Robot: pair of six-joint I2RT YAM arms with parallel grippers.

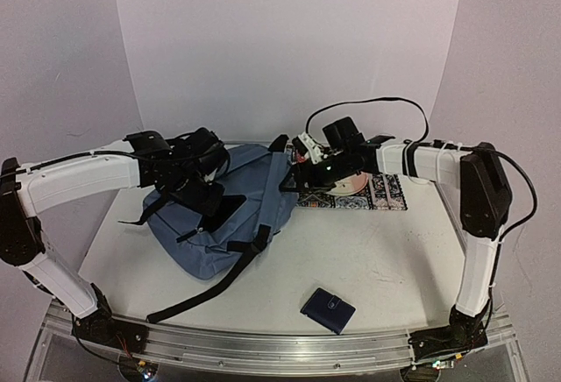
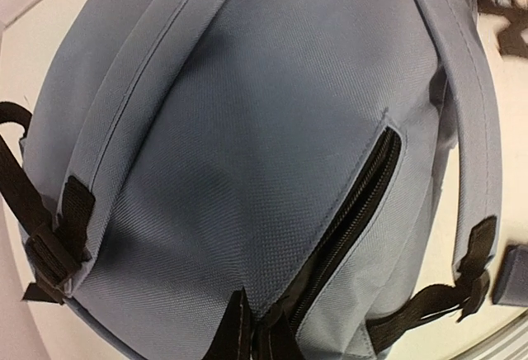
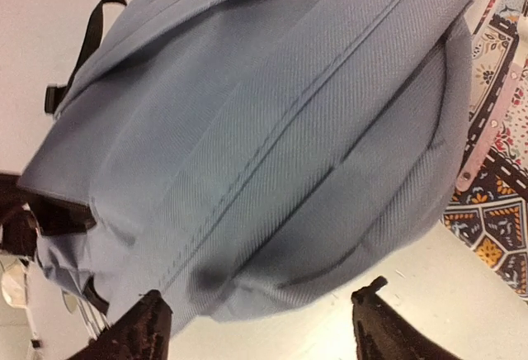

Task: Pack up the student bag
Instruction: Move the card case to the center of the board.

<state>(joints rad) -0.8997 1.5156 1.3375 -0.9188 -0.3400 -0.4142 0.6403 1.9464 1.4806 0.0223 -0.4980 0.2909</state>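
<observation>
Two arms crowd the student bag (image 1: pixel 223 224), which lies flat on the left half of the bench (image 1: pixel 386 259) with a black strap (image 1: pixel 210 286) trailing frontward. The left fingers (image 2: pixel 238 331) are clenched at its zip and the right fingers (image 3: pixel 136 335) are spread wide over its top edge. A patterned mat (image 1: pixel 386 194) sits just beside it, and a navy wallet (image 1: pixel 328 309) lies well apart up front.

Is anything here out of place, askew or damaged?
Nothing looks spilled or damaged. The student bag lies straps-up with one black strap trailing loose toward the near edge of the table, and the dark wallet sits askew, alone near that edge.
</observation>
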